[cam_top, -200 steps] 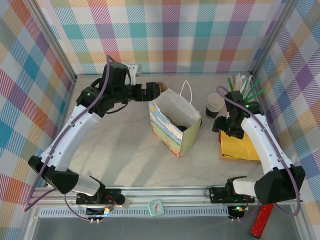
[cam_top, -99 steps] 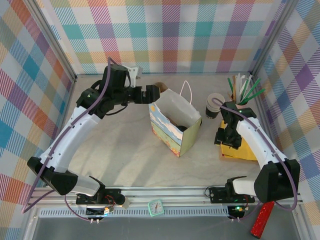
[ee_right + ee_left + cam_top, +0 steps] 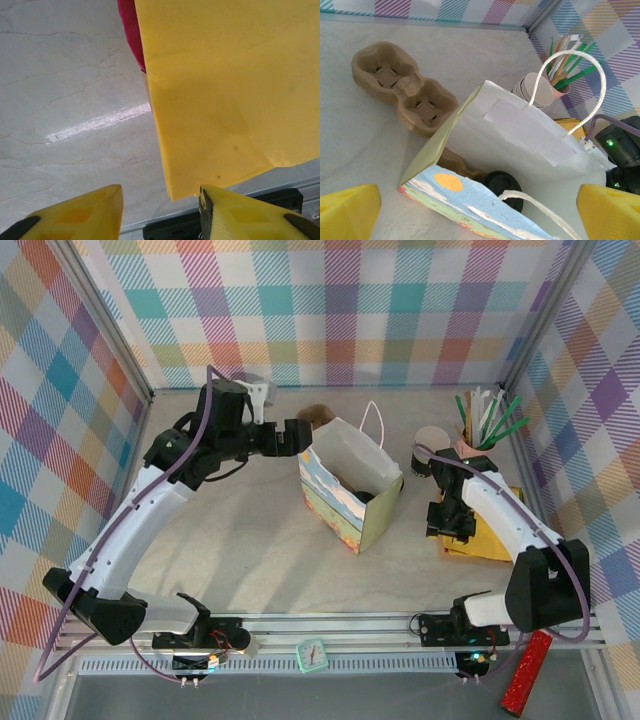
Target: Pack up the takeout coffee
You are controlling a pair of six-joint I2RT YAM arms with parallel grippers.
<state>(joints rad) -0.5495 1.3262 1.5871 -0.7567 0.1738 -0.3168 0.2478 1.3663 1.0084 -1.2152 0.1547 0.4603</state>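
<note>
- Down inside the paper bag (image 3: 520, 135), on its floor: the takeout coffee (image 3: 504, 185), black lid facing up, close to the printed wall.
- At the middle of the worktop (image 3: 230, 530): that bag, standing with its mouth open and string handles up.
- Left jaws spread wide, gripping nothing. Yellow fingertips (image 3: 347, 212) at the bottom corners of the wrist view, hovering just beside the bag's rim at about 11 o'clock.
- At 12 o'clock from the bag, flat on the worktop: a pulp cup carrier (image 3: 402, 90), running up against the bag's far side.
- At 2 o'clock from the bag: a stack of lidless cups (image 3: 432, 440), with a pink cup of green and white sticks (image 3: 470, 445) just beside it.
- Right jaws part-way apart, nothing between them. Low over the corner of a yellow sheet (image 3: 225, 85), at 3 o'clock from the bag and clear of it; touching the sheet or not, hard to tell.
- Peeking from under the sheet's edge: something red (image 3: 131, 35).
</note>
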